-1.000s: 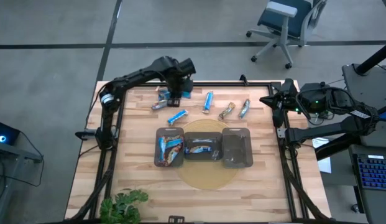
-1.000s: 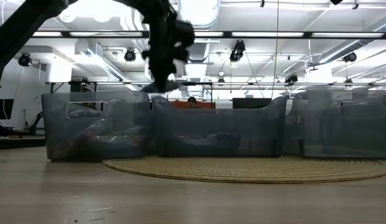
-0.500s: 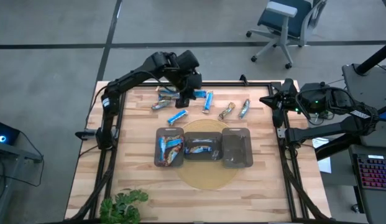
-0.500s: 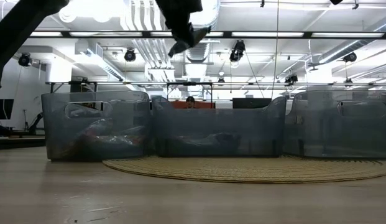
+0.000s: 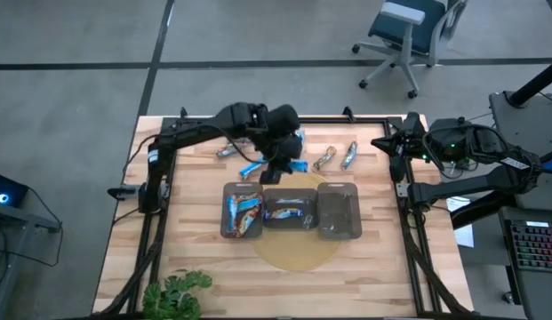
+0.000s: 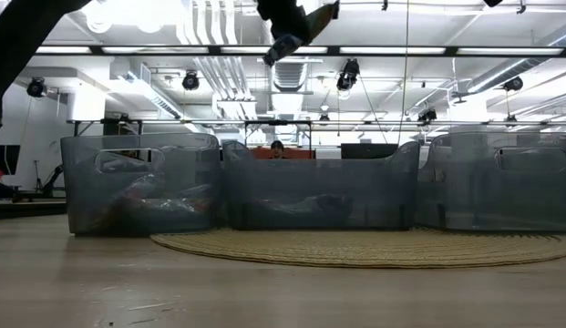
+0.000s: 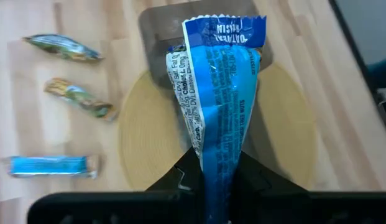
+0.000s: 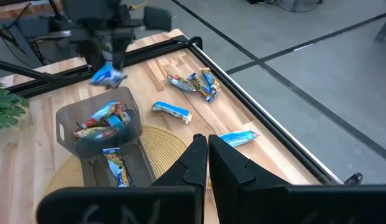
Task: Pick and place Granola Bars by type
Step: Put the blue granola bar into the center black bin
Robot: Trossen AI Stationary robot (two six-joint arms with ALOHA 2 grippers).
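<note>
My left gripper (image 5: 281,165) hangs above the table just beyond the trays, shut on a bright blue granola bar (image 7: 217,93). Three dark translucent trays stand in a row on a round woven mat (image 5: 293,244). The left tray (image 5: 243,211) holds several mixed bars, the middle tray (image 5: 289,209) holds a single one, and the right tray (image 5: 339,212) shows none. More bars lie on the wood at the far side: some blue ones (image 5: 229,149), a brownish one (image 5: 324,158) and a silver-green one (image 5: 349,155). My right gripper (image 8: 207,149) waits shut at the table's right edge. My left gripper pinches the blue bar by one end of its wrapper (image 7: 208,177) between its two fingers. The fingers slant downward and lie along the bar. The bar sticks out past the fingertips, its crimped free end (image 7: 225,28) foremost, lifted clear over the mat and trays.
The wrist view shows loose bars (image 7: 62,46), (image 7: 81,98), (image 7: 50,165) beside the mat. A black frame rail (image 5: 284,118) runs along the far edge. A potted plant (image 5: 176,293) stands at the near left corner. Bare wood lies near the front edge.
My left gripper has carried the blue bar up from the far-left part of the table, first toward the right edge, then toward the near edge to above the trays. It has tipped and turned on the way. The bar stays held and clear of the table.
</note>
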